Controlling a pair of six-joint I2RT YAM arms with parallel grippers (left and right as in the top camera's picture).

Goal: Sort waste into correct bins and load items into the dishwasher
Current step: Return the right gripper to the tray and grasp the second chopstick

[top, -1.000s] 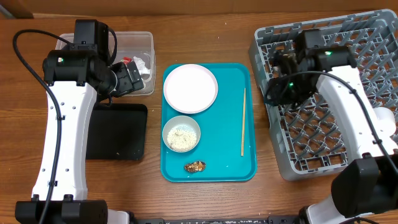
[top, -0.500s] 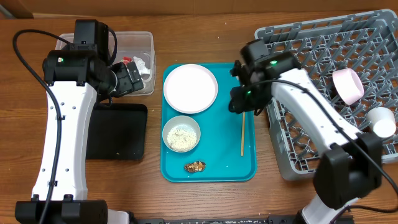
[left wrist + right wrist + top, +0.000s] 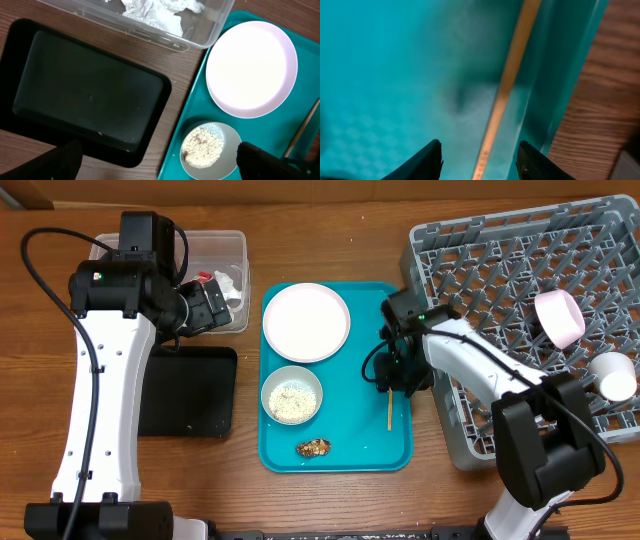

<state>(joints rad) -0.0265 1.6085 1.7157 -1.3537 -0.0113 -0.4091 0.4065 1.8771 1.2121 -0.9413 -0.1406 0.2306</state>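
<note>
A wooden chopstick lies on the teal tray's right side; in the right wrist view the chopstick runs between my open right gripper's fingers, just above the tray. The round pale plate and a bowl of rice sit on the tray, with a brown food scrap near its front. My left gripper is open and empty above the black tray. The clear tub holds a white napkin and a red wrapper. A pink bowl and a white cup stand in the grey dish rack.
The teal serving tray lies between the bins and the rack on a wooden table. The right arm reaches from the rack's front edge over the tray's right rim. The left arm spans the table's left side.
My right arm has swung from over the dish rack leftward and down to the chopstick on the teal tray. The left arm has not moved.
</note>
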